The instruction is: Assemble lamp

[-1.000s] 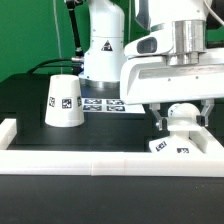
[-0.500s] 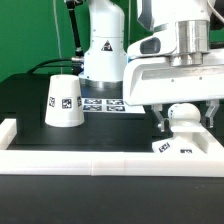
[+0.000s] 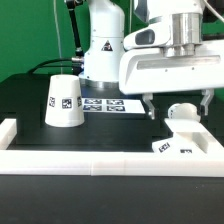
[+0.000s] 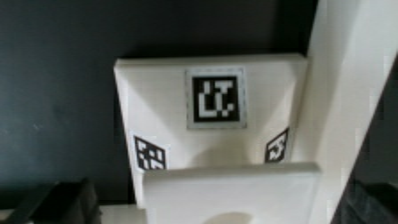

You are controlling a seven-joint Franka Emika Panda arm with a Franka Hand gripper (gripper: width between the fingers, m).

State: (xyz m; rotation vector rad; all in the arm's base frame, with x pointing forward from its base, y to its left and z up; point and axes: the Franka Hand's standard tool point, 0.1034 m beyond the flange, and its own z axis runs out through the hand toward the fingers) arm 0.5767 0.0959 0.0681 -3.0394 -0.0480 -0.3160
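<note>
Gripper (image 3: 178, 104) wide open, empty, straddling top of base without contact. Bulb lies behind base (image 3: 172, 147) near table (image 3: 22, 102) front edge. Recommend lifting straight up before crossing to shade (image 3: 63, 102).

The white plastic truncated-cone shade (image 3: 65, 102) stands upright, narrow end up, at the exterior view's left, with a black-and-white square tag facing the camera. Well apart, at the right, the white round bulb (image 3: 181, 114) lies behind the flat angular white base (image 3: 178, 148). In the wrist view, the base (image 4: 160, 90) shows tags on its top and slanted faces.
</note>
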